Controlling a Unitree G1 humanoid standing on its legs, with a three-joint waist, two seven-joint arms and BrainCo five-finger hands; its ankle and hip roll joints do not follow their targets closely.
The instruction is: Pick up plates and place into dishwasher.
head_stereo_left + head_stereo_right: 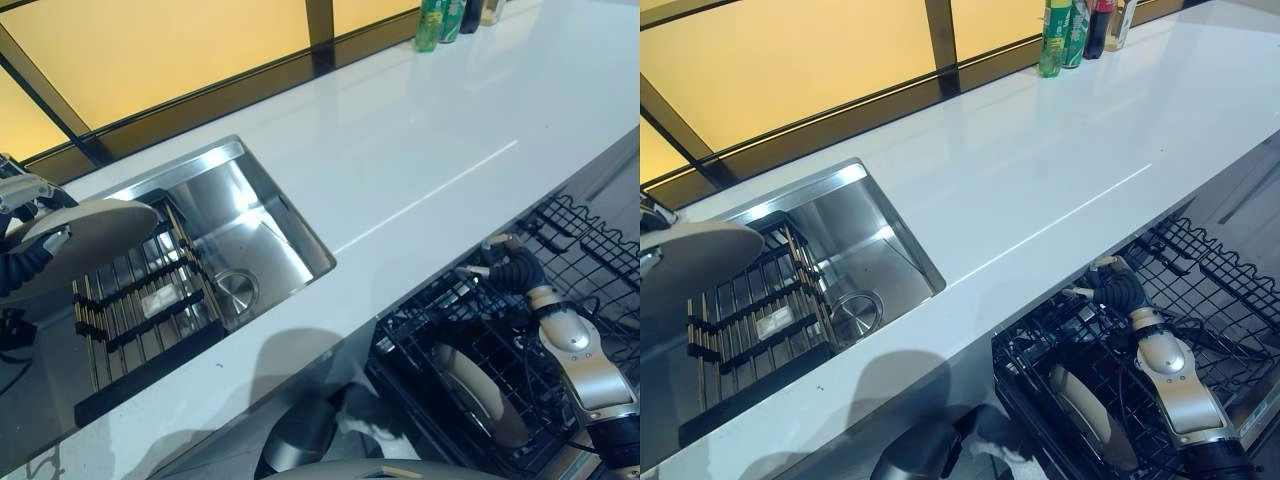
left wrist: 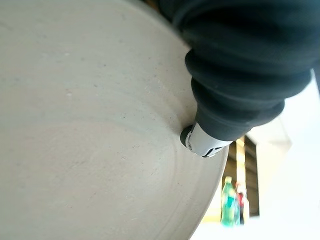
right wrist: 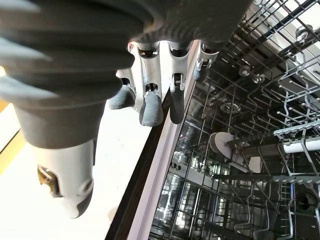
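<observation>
My left hand (image 1: 22,262) holds a beige plate (image 1: 90,233) at the far left, above the dish rack (image 1: 140,305) in the sink. In the left wrist view the thumb (image 2: 206,143) presses on the plate's face (image 2: 90,125). My right hand (image 1: 508,266) hangs over the black wire dishwasher rack (image 1: 590,240) at the lower right. Its fingers (image 3: 150,107) are relaxed and hold nothing. Another beige plate (image 1: 480,392) stands on edge in the dishwasher rack, close below the right forearm.
The steel sink (image 1: 255,235) is set in a long white counter (image 1: 430,140), with a round drain (image 1: 235,290) beside the dish rack. Bottles (image 1: 440,20) stand at the counter's far end by the window. The counter's front edge overhangs the dishwasher rack.
</observation>
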